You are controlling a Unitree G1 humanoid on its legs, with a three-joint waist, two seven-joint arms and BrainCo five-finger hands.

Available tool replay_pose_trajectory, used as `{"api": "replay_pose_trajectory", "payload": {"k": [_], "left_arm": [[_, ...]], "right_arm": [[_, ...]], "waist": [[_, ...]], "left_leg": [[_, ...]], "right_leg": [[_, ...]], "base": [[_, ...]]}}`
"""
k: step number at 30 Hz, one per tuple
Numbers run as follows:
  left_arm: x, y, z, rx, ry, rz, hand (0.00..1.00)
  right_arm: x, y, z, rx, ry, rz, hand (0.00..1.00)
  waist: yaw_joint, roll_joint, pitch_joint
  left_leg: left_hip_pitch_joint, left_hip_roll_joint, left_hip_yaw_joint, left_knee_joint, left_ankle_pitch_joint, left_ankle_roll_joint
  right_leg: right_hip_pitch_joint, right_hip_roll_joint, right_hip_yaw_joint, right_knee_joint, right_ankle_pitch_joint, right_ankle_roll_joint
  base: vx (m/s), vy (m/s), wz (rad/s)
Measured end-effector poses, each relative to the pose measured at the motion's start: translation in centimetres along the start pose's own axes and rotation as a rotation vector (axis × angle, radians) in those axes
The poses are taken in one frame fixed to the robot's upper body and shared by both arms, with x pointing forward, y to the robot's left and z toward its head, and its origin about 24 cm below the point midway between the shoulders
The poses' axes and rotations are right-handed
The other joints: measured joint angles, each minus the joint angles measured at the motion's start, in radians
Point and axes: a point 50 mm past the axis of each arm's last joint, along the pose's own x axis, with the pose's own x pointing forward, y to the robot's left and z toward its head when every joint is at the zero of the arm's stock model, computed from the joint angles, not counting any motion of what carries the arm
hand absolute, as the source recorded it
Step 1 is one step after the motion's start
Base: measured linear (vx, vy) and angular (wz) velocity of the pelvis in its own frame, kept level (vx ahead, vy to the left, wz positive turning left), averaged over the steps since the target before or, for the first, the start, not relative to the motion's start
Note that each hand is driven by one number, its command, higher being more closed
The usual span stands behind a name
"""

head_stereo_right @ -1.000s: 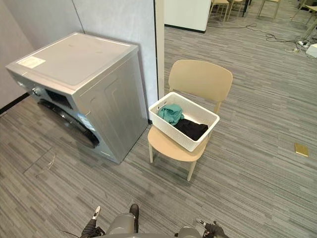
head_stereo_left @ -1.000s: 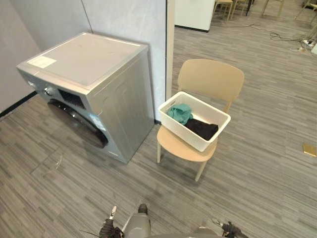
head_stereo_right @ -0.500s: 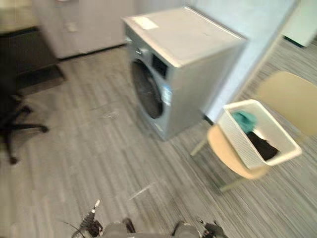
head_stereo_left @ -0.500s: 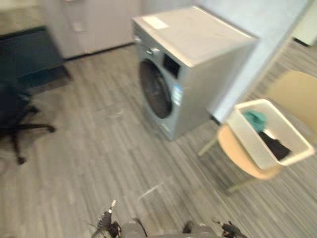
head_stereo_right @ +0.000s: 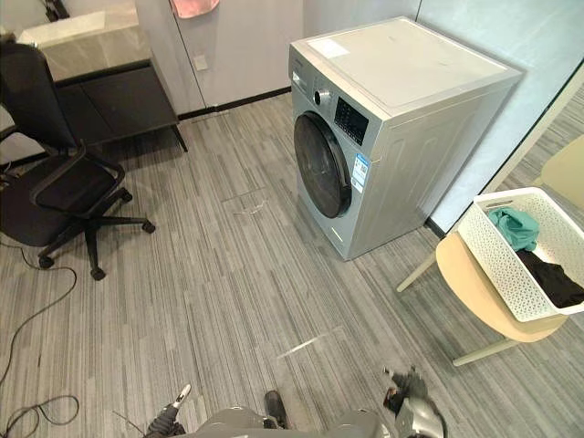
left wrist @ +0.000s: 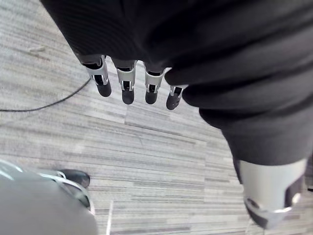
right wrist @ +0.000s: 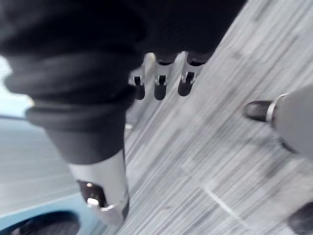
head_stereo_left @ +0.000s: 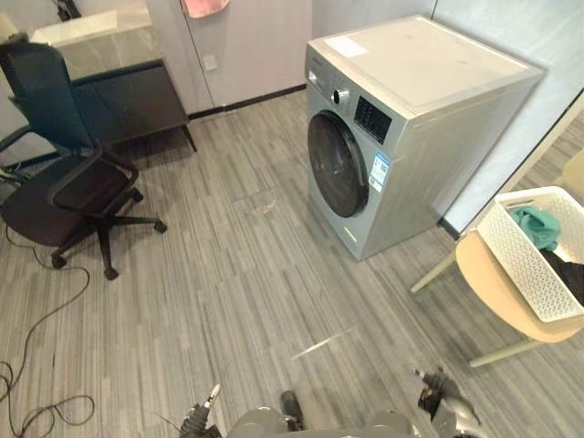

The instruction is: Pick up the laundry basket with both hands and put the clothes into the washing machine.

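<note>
Two hands hang empty: the left hand (left wrist: 128, 85) and the right hand (right wrist: 160, 81) both have fingers straight and relaxed above the floor, gripping nothing. The laundry basket (head_stereo_left: 522, 260) sits on a beige chair (head_stereo_left: 493, 297), well apart from both hands, with a teal garment (head_stereo_left: 537, 225) and a black garment (head_stereo_left: 570, 274) inside. The step looks like the approach: turn left, square up to the washing machine, then open its door. The washing machine (head_stereo_left: 411, 119) has its door (head_stereo_left: 336, 175) closed. Against a second ago the whole picture has swung left: the camera turned, not the things, and the basket, then central, now lies at the right edge.
</note>
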Motion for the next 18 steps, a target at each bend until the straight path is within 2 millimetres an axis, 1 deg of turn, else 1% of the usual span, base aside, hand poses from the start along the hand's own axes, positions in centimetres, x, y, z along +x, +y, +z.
{"api": "replay_pose_trajectory", "payload": {"k": [1, 2, 3, 4, 5, 6, 7, 8, 9, 10, 12, 14, 15, 16, 17, 18], "left_arm": [[0.0, 0.5, -0.2, 0.013, 0.008, 0.011, 0.0], [-0.1, 1.0, -0.2, 0.018, 0.008, 0.021, 0.0], [-0.1, 1.0, -0.2, 0.019, 0.008, 0.021, 0.0], [0.0, 1.2, -0.1, 0.026, 0.004, 0.026, 0.0], [0.0, 0.9, 0.1, 0.033, -0.001, 0.018, 0.0], [0.1, 0.9, 0.4, 0.041, -0.009, 0.018, 0.0], [0.2, 0.9, 0.8, 0.056, -0.02, 0.018, 0.0], [0.3, 0.8, 1.3, 0.066, -0.033, 0.015, 0.0], [0.4, 0.5, 1.9, 0.075, -0.047, 0.008, 0.0], [0.5, 0.3, 2.2, 0.081, -0.056, 0.003, 0.0], [0.6, -0.6, 2.8, 0.094, -0.081, -0.025, 0.0], [0.6, -1.1, 3.1, 0.093, -0.087, -0.036, 0.0], [0.6, -1.5, 3.3, 0.098, -0.095, -0.05, 0.0], [0.6, -1.9, 3.5, 0.096, -0.101, -0.058, 0.0], [0.6, -1.9, 3.5, 0.096, -0.103, -0.06, 0.0], [0.6, -2.0, 3.5, 0.092, -0.104, -0.062, 0.0]], "right_arm": [[-0.2, 1.4, 1.7, -0.012, -0.084, 0.049, 0.0], [-0.6, 2.6, 3.2, -0.008, -0.168, 0.09, 0.0], [-0.8, 3.1, 3.8, 0.001, -0.201, 0.105, 0.0], [-1.1, 3.5, 4.8, 0.025, -0.261, 0.131, 0.0], [-1.3, 3.5, 5.5, 0.04, -0.298, 0.137, 0.0], [-1.4, 3.6, 5.8, 0.045, -0.313, 0.139, 0.0], [-1.5, 3.6, 6.0, 0.049, -0.333, 0.141, 0.0], [-1.5, 3.5, 5.9, 0.048, -0.332, 0.142, 0.0], [-1.6, 3.3, 5.4, 0.032, -0.321, 0.143, 0.0], [-1.6, 3.2, 5.2, 0.027, -0.316, 0.145, 0.0], [-1.8, 3.2, 4.3, 0.0, -0.294, 0.159, 0.0], [-1.9, 3.1, 3.8, -0.017, -0.28, 0.163, 0.0], [-2.0, 2.7, 3.1, -0.031, -0.263, 0.159, 0.0], [-2.1, 2.6, 2.5, -0.041, -0.244, 0.162, 0.0], [-2.2, 2.6, 2.2, -0.045, -0.236, 0.165, 0.0], [-2.4, 2.7, 1.7, -0.056, -0.224, 0.173, 0.0]], "waist": [[-0.015, 0.0, 0.005], [-0.021, -0.008, 0.013], [-0.025, -0.013, 0.02], [-0.035, -0.019, 0.034], [-0.04, -0.024, 0.046], [-0.04, -0.028, 0.049], [-0.041, -0.038, 0.053], [-0.042, -0.046, 0.051], [-0.041, -0.054, 0.047], [-0.041, -0.052, 0.047], [-0.039, -0.021, 0.029], [-0.04, -0.001, 0.019], [-0.042, 0.01, 0.011], [-0.04, 0.013, 0.01], [-0.039, 0.012, 0.01], [-0.039, 0.008, 0.01]], "left_leg": [[0.0, 0.001, -0.001, -0.001, -0.002, 0.003], [-0.002, 0.005, -0.004, -0.004, -0.002, 0.003], [-0.003, 0.012, -0.006, -0.004, -0.002, 0.003], [-0.003, 0.029, -0.013, 0.003, -0.003, 0.004], [-0.003, 0.042, -0.018, 0.013, -0.003, 0.004], [-0.002, 0.046, -0.022, 0.017, -0.003, 0.003], [-0.002, 0.051, -0.031, 0.024, -0.01, -0.008], [0.0, 0.051, -0.042, 0.028, -0.015, -0.017], [0.01, 0.051, -0.063, 0.026, -0.02, -0.033], [0.014, 0.055, -0.074, 0.026, -0.023, -0.042], [0.006, 0.089, -0.097, 0.024, -0.03, -0.071], [0.0, 0.113, -0.113, 0.032, -0.036, -0.082], [-0.005, 0.135, -0.124, 0.052, -0.047, -0.099], [-0.014, 0.164, -0.126, 0.115, -0.07, -0.125], [-0.029, 0.178, -0.133, 0.174, -0.086, -0.138], [-0.068, 0.203, -0.142, 0.294, -0.099, -0.148]], "right_leg": [[-0.037, 0.035, 0.082, 0.024, -0.01, 0.016], [-0.076, 0.085, 0.146, 0.033, -0.026, 0.041], [-0.091, 0.113, 0.182, 0.032, -0.034, 0.055], [-0.114, 0.174, 0.221, 0.018, -0.037, 0.062], [-0.134, 0.206, 0.226, -0.01, -0.032, 0.065], [-0.145, 0.216, 0.222, -0.037, -0.024, 0.067], [-0.153, 0.223, 0.215, -0.108, 0.01, 0.064], [-0.14, 0.223, 0.21, -0.157, 0.062, 0.056], [-0.114, 0.231, 0.208, -0.193, 0.138, 0.045], [-0.109, 0.239, 0.211, -0.2, 0.152, 0.031], [-0.092, 0.277, 0.19, -0.227, 0.137, 0.006], [-0.076, 0.299, 0.164, -0.251, 0.132, 0.008], [-0.058, 0.317, 0.148, -0.269, 0.121, 0.003], [-0.03, 0.336, 0.141, -0.285, 0.105, 0.0], [-0.015, 0.345, 0.14, -0.292, 0.097, -0.006], [0.007, 0.354, 0.141, -0.296, 0.088, -0.009]], "base": [[0.0, 0.026, -0.04], [0.0, 0.0, 0.0], [0.02, -0.052, 0.08], [0.05, -0.089, 0.2], [0.07, -0.103, 0.23], [0.1, -0.107, 0.23], [0.11, -0.098, 0.26], [0.17, -0.137, 0.39], [0.22, -0.156, 0.37], [0.28, -0.185, 0.37], [0.27, -0.163, 0.2], [0.22, -0.114, 0.15], [0.35, -0.163, 0.21], [0.35, -0.162, 0.12], [0.29, -0.139, -0.03], [0.22, -0.099, -0.12]]}}
